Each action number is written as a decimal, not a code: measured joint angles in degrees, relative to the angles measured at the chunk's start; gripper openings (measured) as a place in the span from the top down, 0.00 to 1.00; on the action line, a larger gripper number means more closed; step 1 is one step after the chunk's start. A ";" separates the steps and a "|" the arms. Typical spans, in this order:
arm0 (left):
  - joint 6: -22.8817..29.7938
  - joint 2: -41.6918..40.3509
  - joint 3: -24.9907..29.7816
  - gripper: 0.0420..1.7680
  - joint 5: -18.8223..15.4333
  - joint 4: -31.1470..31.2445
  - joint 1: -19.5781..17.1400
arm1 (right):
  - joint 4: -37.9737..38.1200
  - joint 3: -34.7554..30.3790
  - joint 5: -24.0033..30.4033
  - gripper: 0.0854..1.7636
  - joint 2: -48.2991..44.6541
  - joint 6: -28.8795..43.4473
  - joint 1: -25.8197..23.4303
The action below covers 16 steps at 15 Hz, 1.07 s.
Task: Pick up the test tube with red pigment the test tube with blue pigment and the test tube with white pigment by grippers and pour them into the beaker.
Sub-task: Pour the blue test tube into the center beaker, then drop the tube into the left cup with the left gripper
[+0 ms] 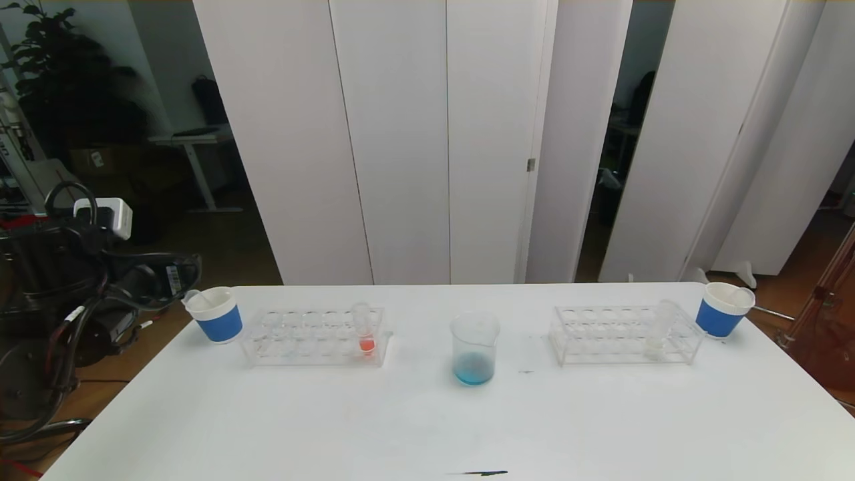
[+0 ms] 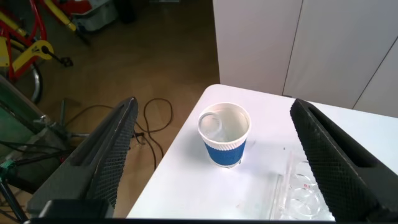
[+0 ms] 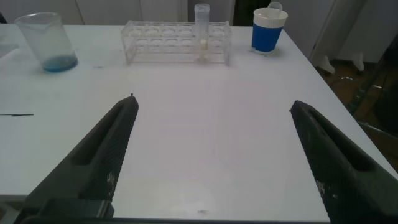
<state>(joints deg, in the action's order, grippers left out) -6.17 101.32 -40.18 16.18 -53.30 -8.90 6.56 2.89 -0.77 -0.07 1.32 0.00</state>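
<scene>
Left gripper [image 2: 211, 155]: jaws spread wide, nothing between them, hovering above the left edge of the surface [image 1: 427, 427]. Directly under it, a blue paper cup [image 2: 224, 135] with white rim, a clear empty tube lying inside it.

Right gripper [image 3: 211, 155]: jaws likewise released and empty, held low over the near right part of the surface, facing the far side.

Only the left gripper shows in the head view.

The beaker [image 1: 475, 348] stands upright at mid-surface, between the two racks, with a shallow layer of blue liquid at its bottom.

Left rack [image 1: 314, 336], clear plastic: one upright tube with red-orange liquid [image 1: 365, 329] in a slot at the end nearest the beaker. The left blue cup sits just beside the rack's outer end.

Right rack [image 1: 624, 335], clear plastic: the test tube with white pigment [image 1: 660, 325] stands in a slot near its outer end, tilted slightly. A second blue cup [image 1: 723, 309] stands just beyond that end, also holding a tube.
</scene>
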 joint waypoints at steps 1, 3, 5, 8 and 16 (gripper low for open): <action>0.00 -3.16 1.18 0.01 -0.09 3.06 0.74 | 0.00 0.00 0.00 0.01 0.00 -0.02 0.00; 0.05 -10.17 3.55 0.01 -0.17 10.25 2.90 | -0.02 0.00 -0.02 0.01 0.00 0.00 0.00; 0.09 -17.20 6.08 0.01 -0.22 16.57 5.51 | -0.02 0.00 0.00 0.01 0.00 -0.02 0.00; 0.17 -28.88 9.62 0.01 -0.24 26.08 9.41 | 0.00 0.00 0.00 0.01 0.00 0.00 0.00; 0.35 -65.43 14.82 0.01 -1.33 56.80 11.76 | 0.00 0.00 0.00 0.01 0.00 0.00 0.00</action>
<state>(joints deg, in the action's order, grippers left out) -5.81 35.89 -25.36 14.85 3.50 2.86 6.56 2.89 -0.77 -0.07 1.32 0.00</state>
